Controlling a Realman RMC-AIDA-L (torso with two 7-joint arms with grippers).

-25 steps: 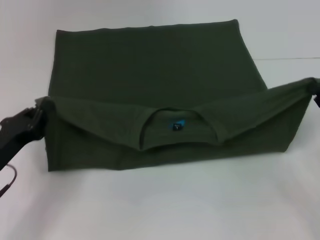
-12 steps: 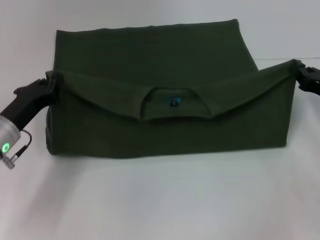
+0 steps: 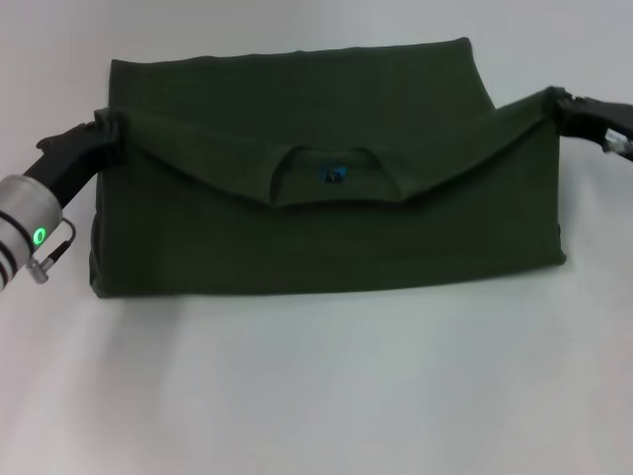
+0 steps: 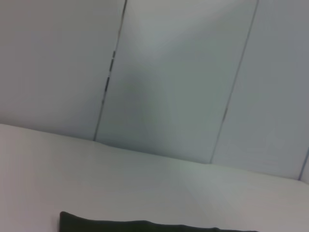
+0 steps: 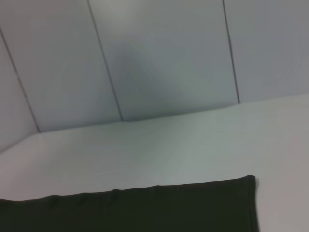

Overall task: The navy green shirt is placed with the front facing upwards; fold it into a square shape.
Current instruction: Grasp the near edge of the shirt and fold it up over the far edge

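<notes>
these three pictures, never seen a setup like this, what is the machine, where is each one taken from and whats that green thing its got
It is a two-armed robot folding clothes on a white table. The wide picture comes from a camera on its head, looking down at the work. The other two come from cameras on its wrists; they show mostly the table, a panelled wall behind it, and a dark edge of the cloth.

The green thing is the navy green shirt, already folded to a plain rectangle. The head view shows the neck opening with the small blue label at the middle of the raised edge.

The left claw pinches one corner of that edge and the right claw pinches the other. Together they hold the edge up, sagging in the middle, over the part lying flat behind it.
</notes>
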